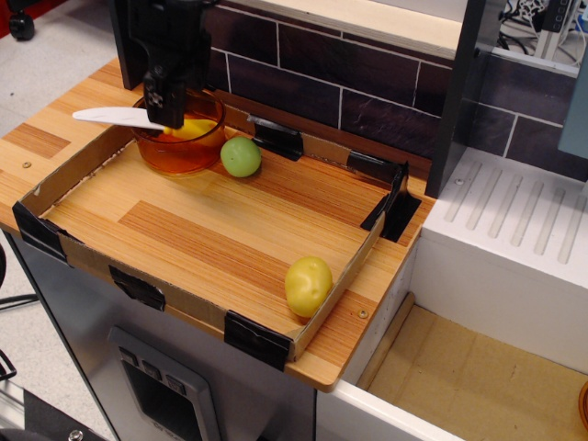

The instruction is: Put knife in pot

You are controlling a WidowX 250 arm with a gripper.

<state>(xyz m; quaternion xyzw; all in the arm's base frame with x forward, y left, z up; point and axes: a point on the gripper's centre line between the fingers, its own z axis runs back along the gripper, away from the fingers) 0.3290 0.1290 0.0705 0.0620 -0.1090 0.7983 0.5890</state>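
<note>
The knife (118, 117) rests across the orange pot (180, 147) at the tray's back left corner. Its yellow handle (191, 129) lies inside the pot, and its white blade sticks out to the left over the rim. My gripper (167, 101) hangs just above the pot's left side, over the joint of handle and blade. Its jaws look parted, with the handle lying free below them.
A green pear (241, 156) sits against the pot's right side. A yellow potato-like lump (308, 284) lies at the front right corner of the cardboard tray (83, 256). A dark brick wall stands behind, and a white ridged counter (514, 220) is at the right.
</note>
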